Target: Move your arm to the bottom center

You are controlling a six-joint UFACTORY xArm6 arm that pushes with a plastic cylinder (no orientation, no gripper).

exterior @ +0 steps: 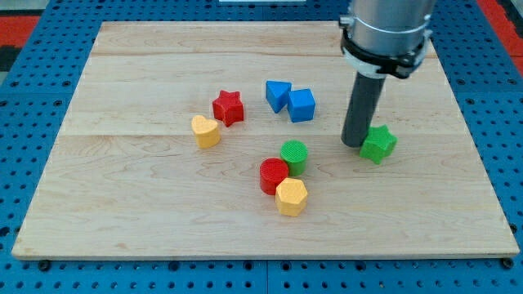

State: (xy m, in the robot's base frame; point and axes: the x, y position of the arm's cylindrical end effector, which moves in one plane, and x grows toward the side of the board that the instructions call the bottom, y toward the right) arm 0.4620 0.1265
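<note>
My tip (355, 144) stands on the wooden board (147, 212) at the view's right, just left of a green star block (378, 144) and touching or nearly touching it. A blue triangular block (277, 95) and a blue cube (301, 105) sit side by side to the tip's upper left. A red star (229, 107) and a yellow heart-like block (205, 131) lie left of centre. A green cylinder (294, 155), a red cylinder (274, 175) and a yellow hexagon (292, 197) cluster near the board's middle, left of and below the tip.
The board lies on a blue pegboard surface (33, 98) that shows on all sides. The arm's grey body (386, 33) comes down from the view's top right.
</note>
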